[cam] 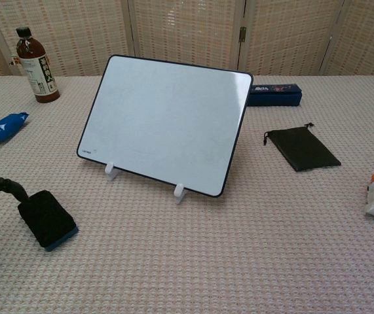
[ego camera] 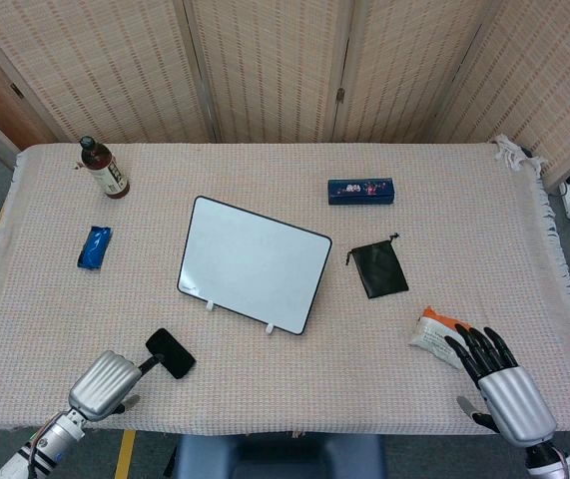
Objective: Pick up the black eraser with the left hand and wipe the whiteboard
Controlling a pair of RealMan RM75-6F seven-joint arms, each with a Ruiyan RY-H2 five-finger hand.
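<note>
Black eraser (ego camera: 170, 352) flat on cloth, left hand (ego camera: 105, 384) fingers (cam: 3, 186) — seemingly touching its edge

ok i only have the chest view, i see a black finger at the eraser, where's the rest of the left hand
observer: The left hand sits left of the eraser and closer to the robot, silver back facing up.
operator: is it gripping yet
observer: No. The head view shows only a fingertip reaching the eraser's near end; nothing wraps it.
operator: and the right hand
observer: The right hand is at the front right, fingers spread, tips beside a white packet.
</note>
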